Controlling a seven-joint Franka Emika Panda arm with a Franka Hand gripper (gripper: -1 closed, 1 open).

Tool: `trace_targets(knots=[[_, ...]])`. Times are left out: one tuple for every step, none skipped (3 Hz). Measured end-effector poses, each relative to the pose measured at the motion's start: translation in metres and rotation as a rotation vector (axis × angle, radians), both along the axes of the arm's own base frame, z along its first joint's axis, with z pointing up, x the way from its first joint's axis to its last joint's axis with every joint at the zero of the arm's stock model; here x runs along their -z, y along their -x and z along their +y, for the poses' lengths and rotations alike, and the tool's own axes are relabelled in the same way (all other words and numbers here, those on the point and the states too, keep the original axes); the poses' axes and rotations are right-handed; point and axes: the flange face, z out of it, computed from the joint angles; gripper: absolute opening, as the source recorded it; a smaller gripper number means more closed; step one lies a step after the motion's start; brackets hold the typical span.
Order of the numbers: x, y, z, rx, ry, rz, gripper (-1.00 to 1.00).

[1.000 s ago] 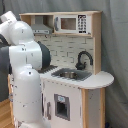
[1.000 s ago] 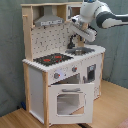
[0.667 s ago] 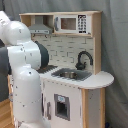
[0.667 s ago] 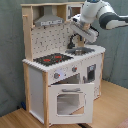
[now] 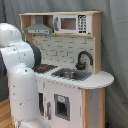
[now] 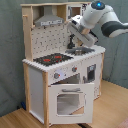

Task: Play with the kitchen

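The tall kitchen (image 6: 55,75) stands straight up on the wood floor (image 6: 15,117) by the grey curtain (image 6: 10,55). Its oven door (image 6: 67,100) faces forward. The gripper (image 6: 80,42) hangs in front of the kitchen; I cannot tell its grip.

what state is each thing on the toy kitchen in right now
oven door: ajar, swung partly outward
hob: bare, nothing on it
sink: a metal bowl sits in it
faucet: upright, arched over the sink
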Motion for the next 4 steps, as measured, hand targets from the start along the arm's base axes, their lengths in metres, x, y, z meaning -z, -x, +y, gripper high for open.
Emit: trace_targets(knots=[[0.005,0.012,0.029,-0.053,-0.004,-0.076,1.00],[0.011,0.028,0.059,-0.109,-0.021,-0.153,1.00],[0.021,0.045,0.087,-0.164,-0.052,-0.227,1.00],[0.032,0.061,0.111,-0.213,-0.089,-0.300,1.00]])
